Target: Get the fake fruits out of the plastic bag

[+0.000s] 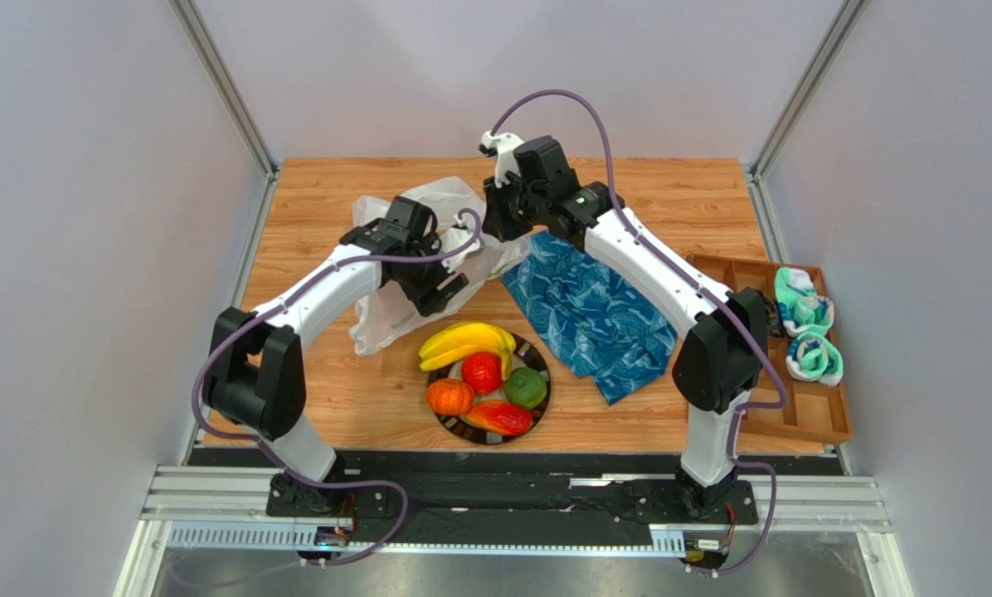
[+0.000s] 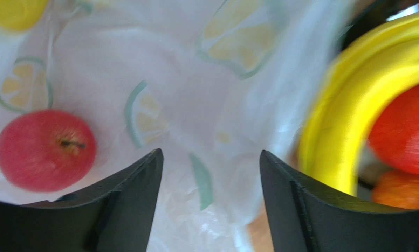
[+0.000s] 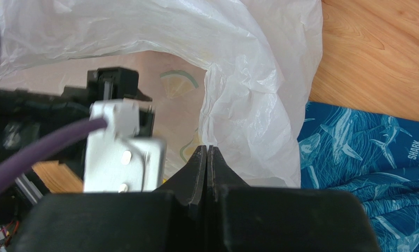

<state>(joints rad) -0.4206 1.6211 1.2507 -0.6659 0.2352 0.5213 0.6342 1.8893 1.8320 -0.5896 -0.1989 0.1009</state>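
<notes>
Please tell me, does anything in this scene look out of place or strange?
Nothing is spilled or broken. One thing stands out: a red apple lies in the plastic bag, while other fruits are together on the plate.

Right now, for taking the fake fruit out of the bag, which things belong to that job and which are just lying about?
Job: plastic bag; red apple amid its folds; banana bunch, red round, orange one, green one, mango shape, all on the plate.
Lying about: blue cloth; wooden tray; teal-and-white rolls in it.
</notes>
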